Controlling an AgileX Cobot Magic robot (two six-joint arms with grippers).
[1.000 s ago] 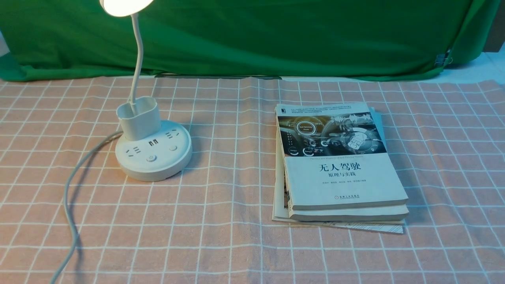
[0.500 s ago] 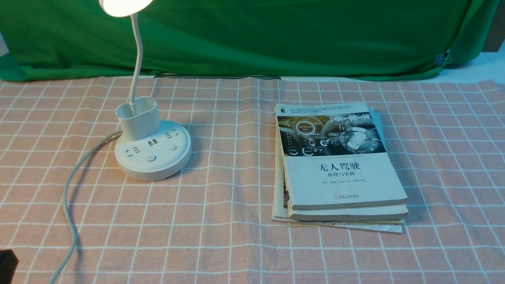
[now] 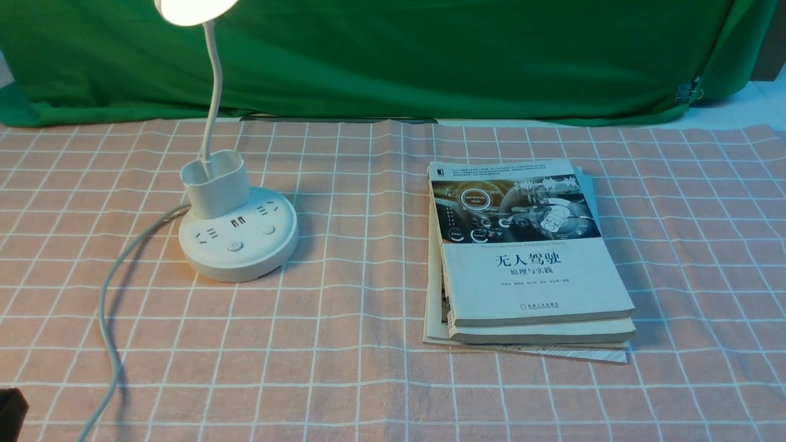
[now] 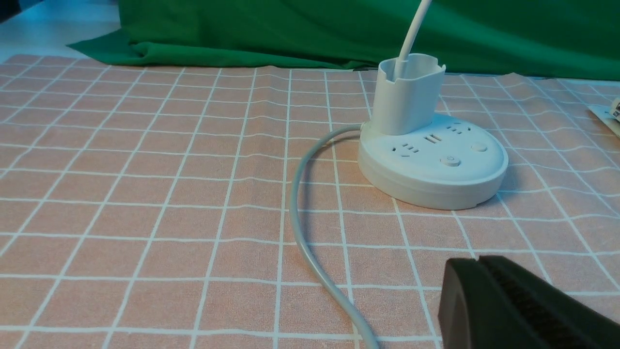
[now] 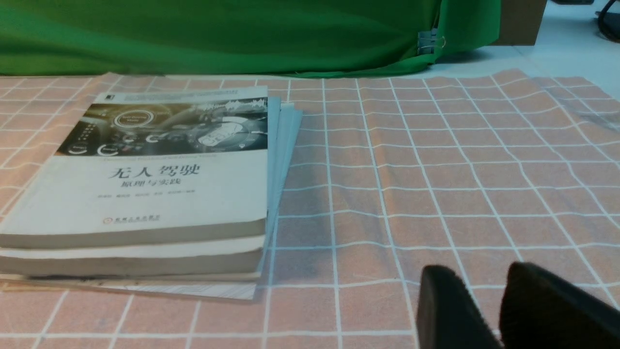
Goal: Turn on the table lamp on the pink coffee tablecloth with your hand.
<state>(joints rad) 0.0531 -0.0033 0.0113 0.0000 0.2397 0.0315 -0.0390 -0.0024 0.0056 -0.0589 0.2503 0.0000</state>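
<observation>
Table lamp (image 3: 239, 245): stood on the pink coffee tablecloth, toward the left in the front view, well apart from the books; was already lit.
Lamp head (image 3: 193, 7): glowed bright white; was partly cut off by the upper edge of the front view.
Neck (image 3: 215, 86): rose in a slight bend out of the cup-like holder.
Holder (image 3: 218, 184): sat upright on the far part of the round base.
Base top: bore sockets, USB ports and two buttons, one marked with a power sign (image 3: 235, 246).
Cord (image 3: 109, 331): left the base near the holder and curved over the cloth toward the near edge of the front view.
Pink coffee tablecloth (image 3: 344, 380): lay spread under lamp and books, gridded in white lines, slightly creased.
Books (image 3: 537, 276): lay stacked a little unevenly, toward the right in the front view; showed a dashboard picture on the top cover.
Green cloth (image 3: 393, 55): hung behind the tablecloth.
Left pincer (image 4: 477, 259): was clenched, fingertips together, with nothing visible between; hovered apart from the lamp.
Right pincer (image 5: 481, 265): was released, fingertips apart, near the books without touching.
</observation>
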